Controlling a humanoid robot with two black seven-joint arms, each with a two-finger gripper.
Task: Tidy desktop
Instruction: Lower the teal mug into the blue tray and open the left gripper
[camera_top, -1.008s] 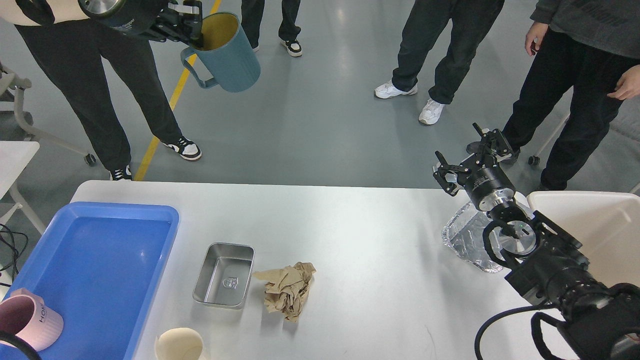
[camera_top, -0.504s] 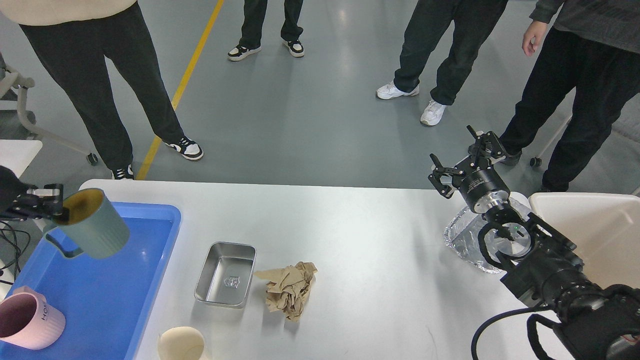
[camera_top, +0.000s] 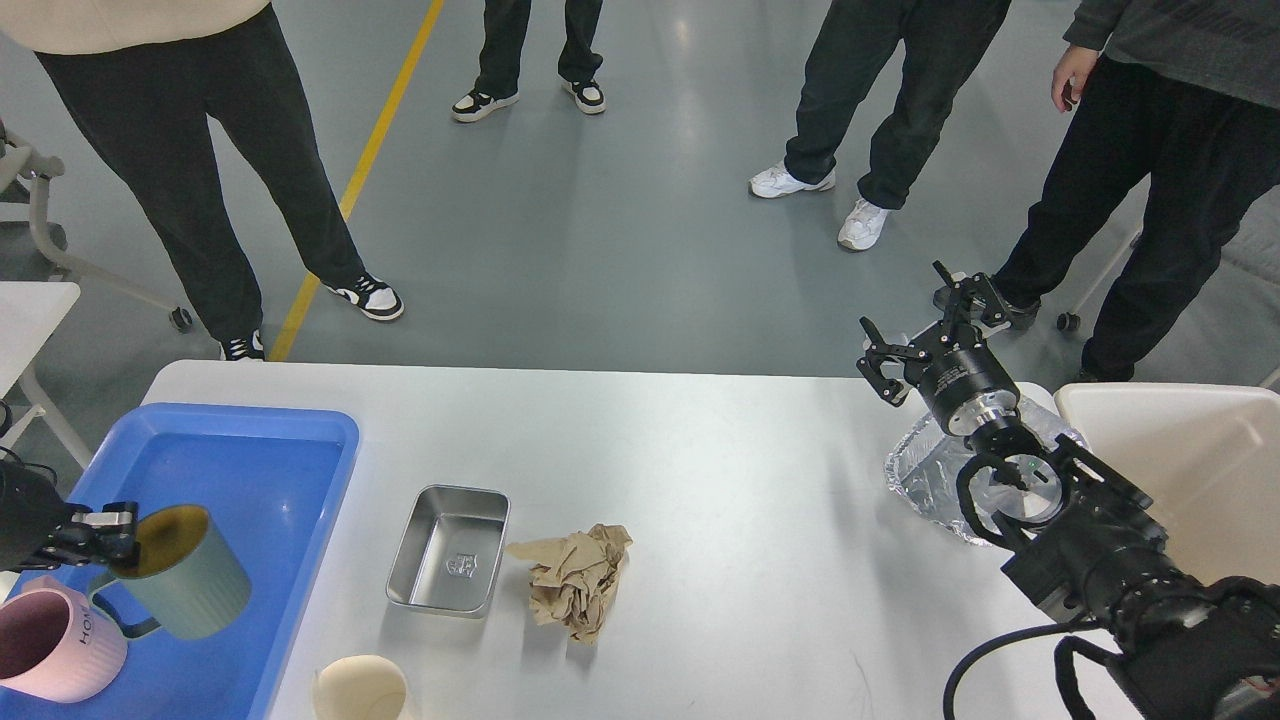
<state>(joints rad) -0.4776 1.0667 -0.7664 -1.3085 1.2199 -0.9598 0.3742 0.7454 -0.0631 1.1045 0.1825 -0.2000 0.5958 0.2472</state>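
The desktop (camera_top: 700, 480), a wide matte white surface with rounded corners, fills the lower half of the head view. Near its middle lies a crumpled wad of brown paper (camera_top: 575, 580), and just to the left of it sits an empty rectangular steel tray (camera_top: 448, 550), close but not clearly touching. At the front edge, a cream paper cup (camera_top: 360, 690) is partly cut off by the frame. A blue plastic tray (camera_top: 255, 520) covers the left end of the surface.

Over that blue tray, the left claw (camera_top: 118, 535) pinches the rim of a grey-green ribbed mug (camera_top: 185, 572), one finger inside the rim and one outside. The mug is tilted, its mouth turned up and to the left, its handle pointing down toward the tray; whether its base touches the tray cannot be told. A pink mug (camera_top: 55, 645) lies beside it in the tray's near left corner.

At the right end, a crinkled foil container (camera_top: 925, 475) rests on the surface, partly hidden by the right arm. The right claw (camera_top: 930, 325) hangs above the far edge with its fingers spread, holding nothing. A white bin (camera_top: 1200, 450) stands at the right. Several people (camera_top: 200, 150) stand on the grey floor beyond.
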